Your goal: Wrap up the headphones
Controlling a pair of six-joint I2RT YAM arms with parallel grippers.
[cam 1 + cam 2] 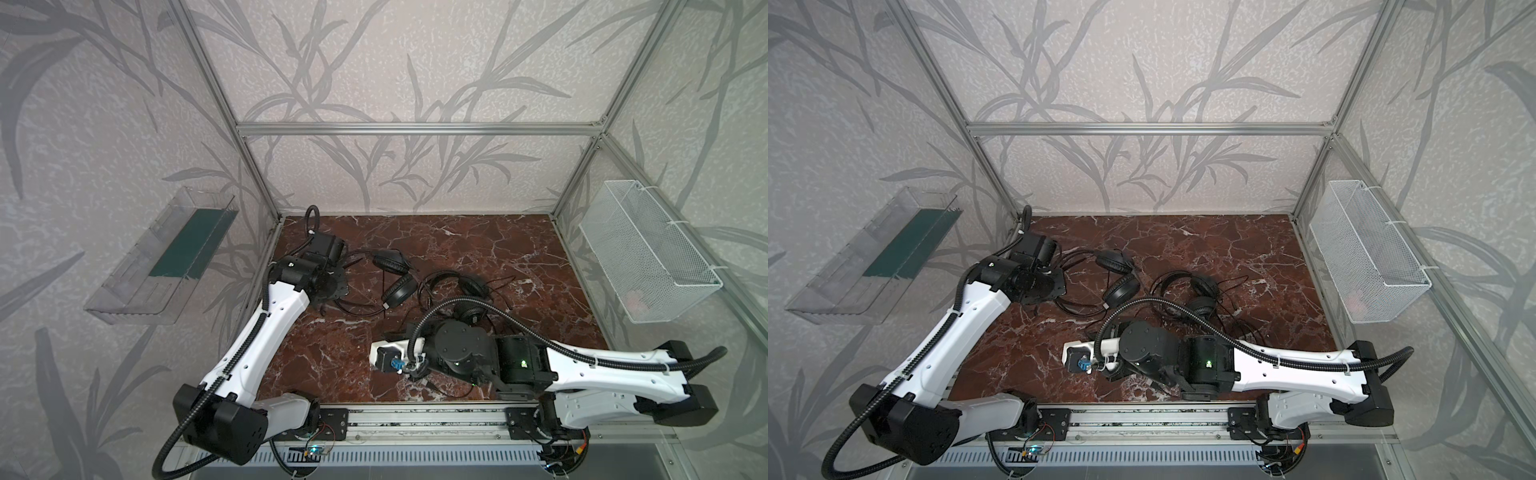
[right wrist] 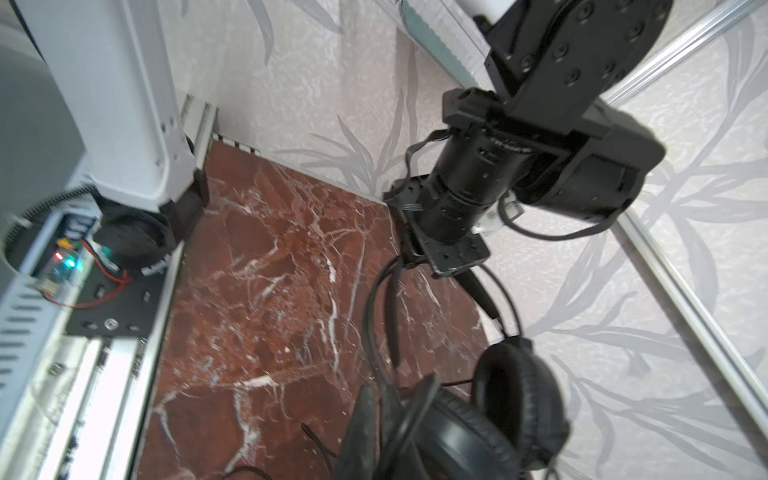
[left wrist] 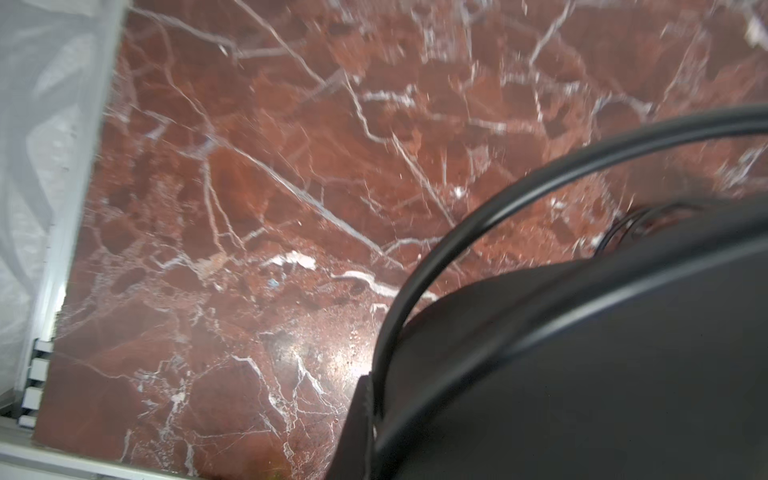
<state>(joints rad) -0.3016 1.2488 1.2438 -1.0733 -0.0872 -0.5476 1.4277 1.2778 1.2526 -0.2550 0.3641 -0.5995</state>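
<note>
Of two black headphones, one lies on the red marble table (image 1: 478, 245) and the other is held up above it. The left headset (image 1: 399, 291) (image 1: 1121, 291) has its wire headband reaching to my left gripper (image 1: 326, 305) (image 3: 370, 395), which is shut on that headband wire (image 3: 478, 224). In the right wrist view its earcups (image 2: 519, 395) sit right beside my left gripper. That gripper's fingers are pressed together, with a thin black wire of this headset running in between them. The right headset (image 1: 471, 286) (image 1: 1200, 309) lies loose behind the right wrist, its cable spread around it.
A clear plastic bin (image 1: 162, 266) hangs on the left wall. On the right wall hangs a white mesh basket (image 1: 648, 253). The aluminium rail (image 1: 415, 419) that carries both arm bases runs along the table's front edge. Thin loose cable (image 1: 511, 286) trails to the right.
</note>
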